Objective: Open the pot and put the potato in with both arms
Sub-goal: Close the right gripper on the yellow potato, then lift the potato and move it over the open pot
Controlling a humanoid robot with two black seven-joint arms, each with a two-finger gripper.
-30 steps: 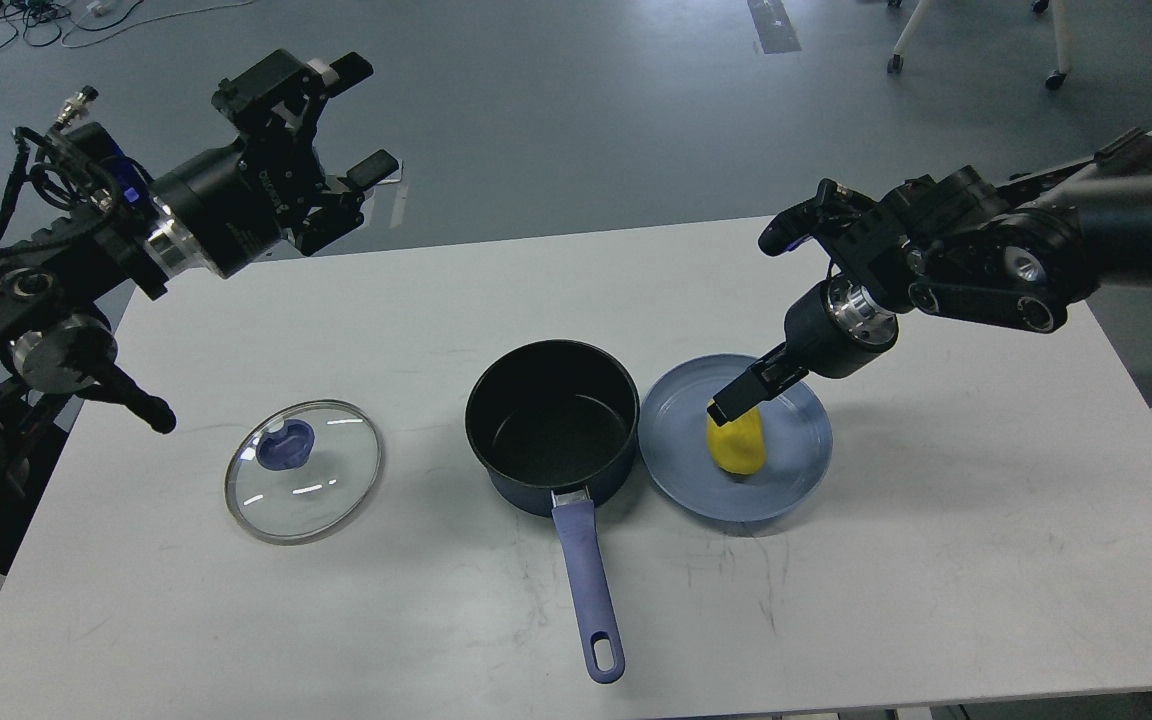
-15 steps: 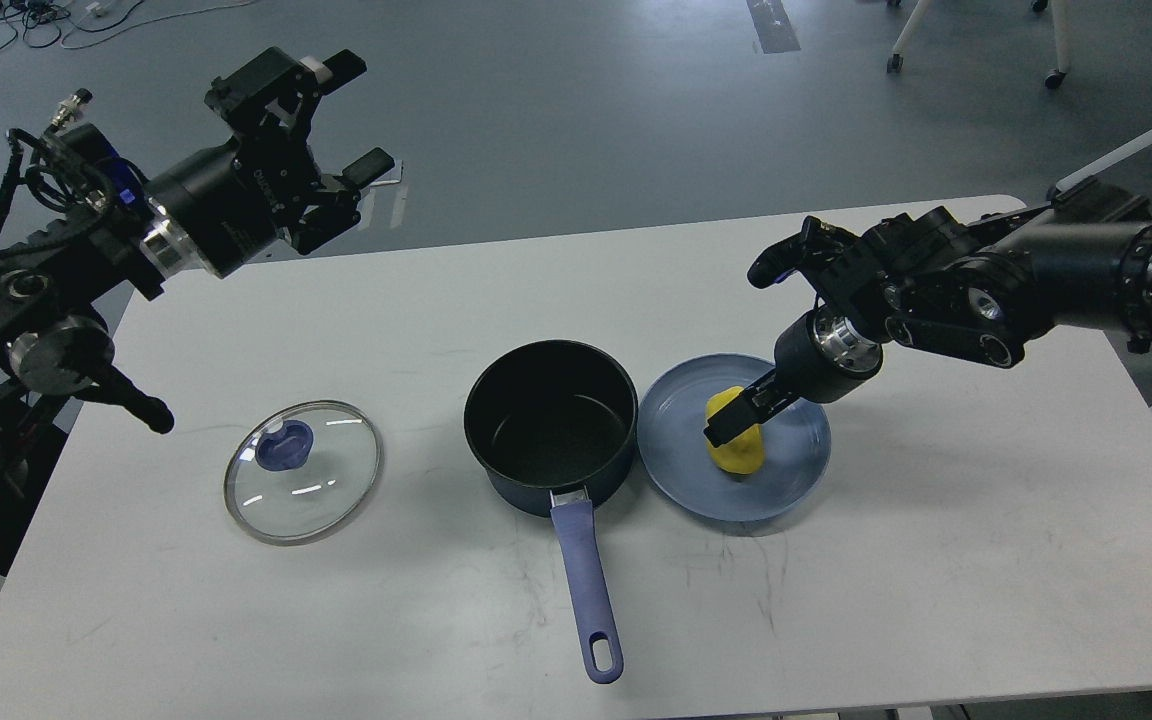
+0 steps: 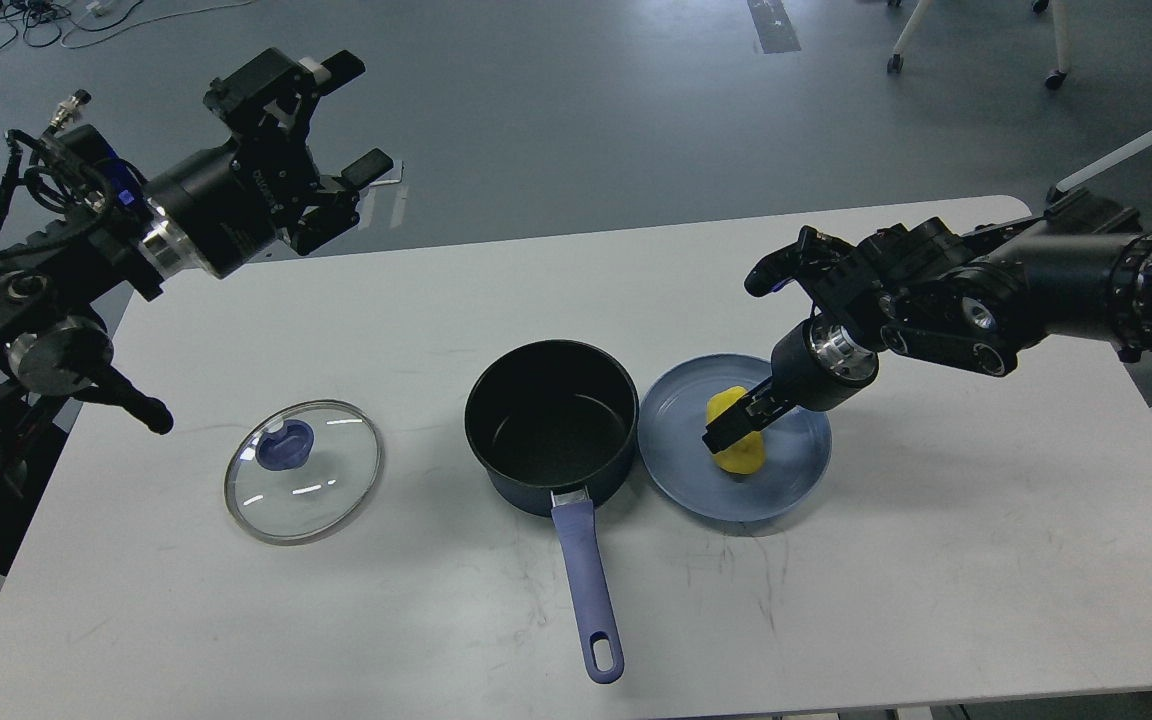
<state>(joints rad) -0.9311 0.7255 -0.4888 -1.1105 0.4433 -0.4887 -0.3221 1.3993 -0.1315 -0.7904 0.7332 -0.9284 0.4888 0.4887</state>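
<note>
The pot (image 3: 549, 424) stands uncovered at the table's middle, its black inside empty, its periwinkle handle (image 3: 586, 580) pointing toward me. The yellow potato (image 3: 744, 456) lies on a flat blue plate (image 3: 798, 470) just right of the pot. My right gripper (image 3: 732, 424) reaches down from the right onto the potato; one dark finger (image 3: 722, 435) lies across the potato's front, the other is hidden. My left gripper (image 3: 357, 114) is open and empty, held high beyond the table's far left corner.
A glass lid (image 3: 304, 470) with a blue knob lies flat on the white table (image 3: 936, 560), left of the pot. Chair legs and cables are on the floor beyond the table.
My right gripper has come down and slightly left, from above the potato to low against it. The right arm has lowered. The left arm has barely moved.
</note>
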